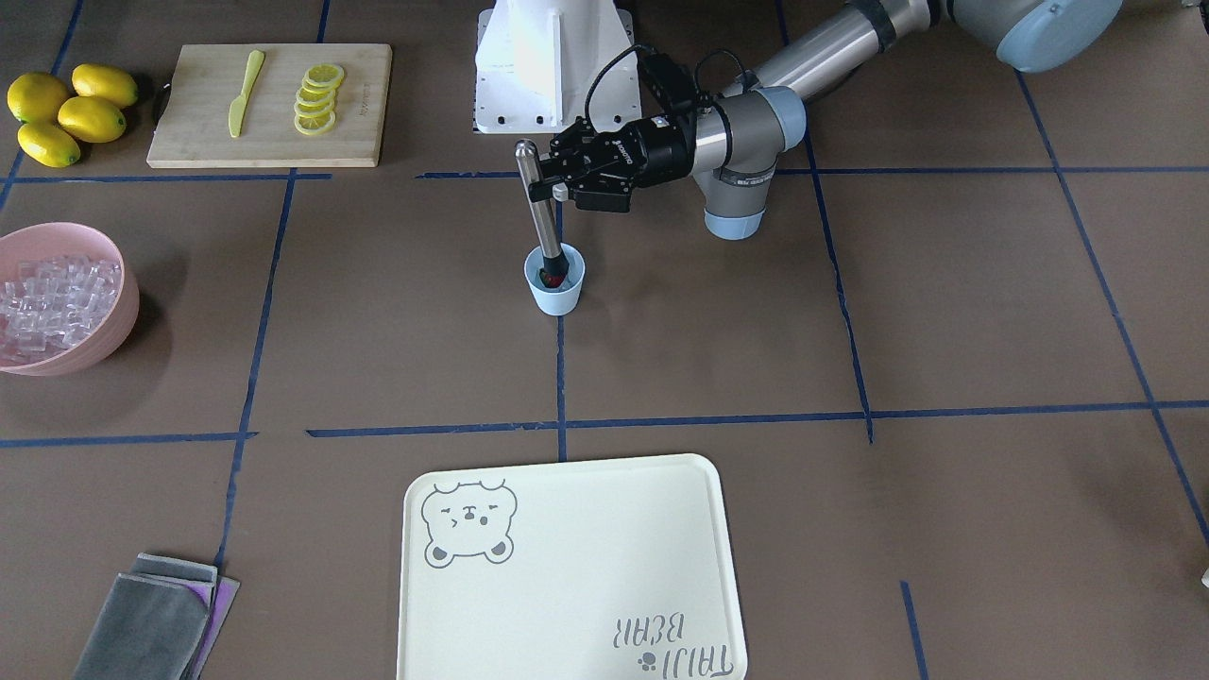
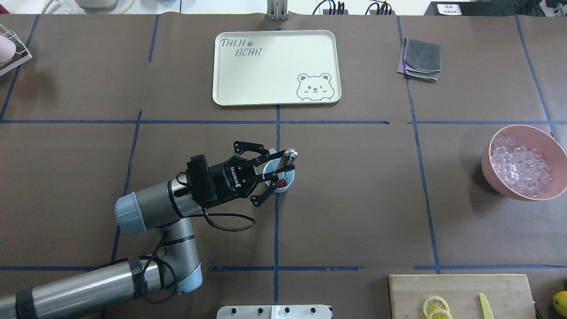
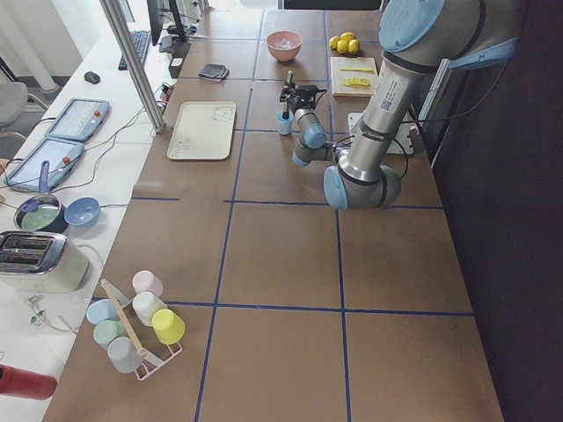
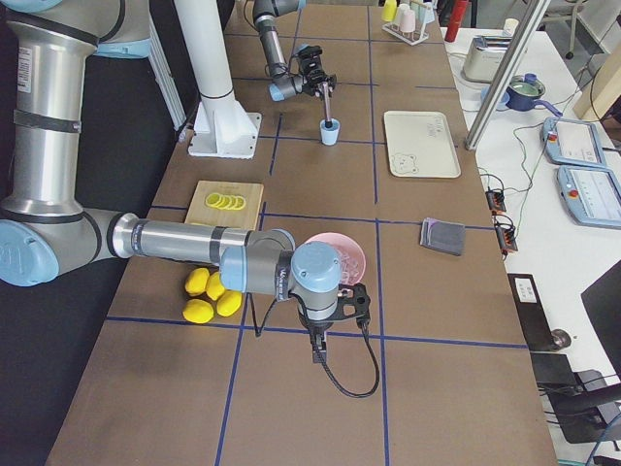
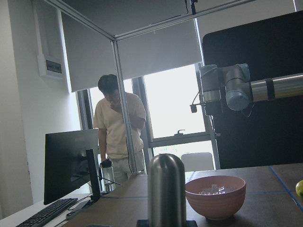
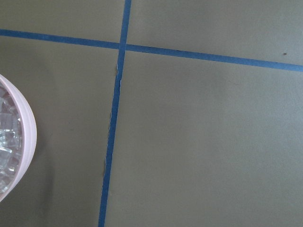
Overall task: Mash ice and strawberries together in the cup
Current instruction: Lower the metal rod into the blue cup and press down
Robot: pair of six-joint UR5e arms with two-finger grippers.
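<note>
The pale blue cup (image 1: 555, 297) (image 2: 281, 189) stands near the table's middle on a blue tape line. A red strawberry (image 1: 547, 278) (image 2: 281, 182) lies inside it. I cannot tell whether ice is in the cup. Clear ice cubes (image 1: 52, 297) (image 2: 522, 166) fill a pink bowl. My left gripper (image 1: 540, 189) (image 2: 283, 170) comes in sideways and is shut on a steel muddler (image 1: 545, 222) (image 5: 165, 189), whose lower end stands in the cup. My right gripper (image 4: 318, 342) hangs beside the pink bowl; it is open.
The pink bowl (image 1: 113, 326) (image 6: 26, 123) sits at the robot's right. A cutting board (image 1: 274, 104) carries lemon slices and a yellow knife, with whole lemons (image 1: 71, 113) beside it. A cream tray (image 2: 274, 66) and a folded grey cloth (image 2: 423, 57) lie far across. A person (image 5: 118, 127) stands beyond the table.
</note>
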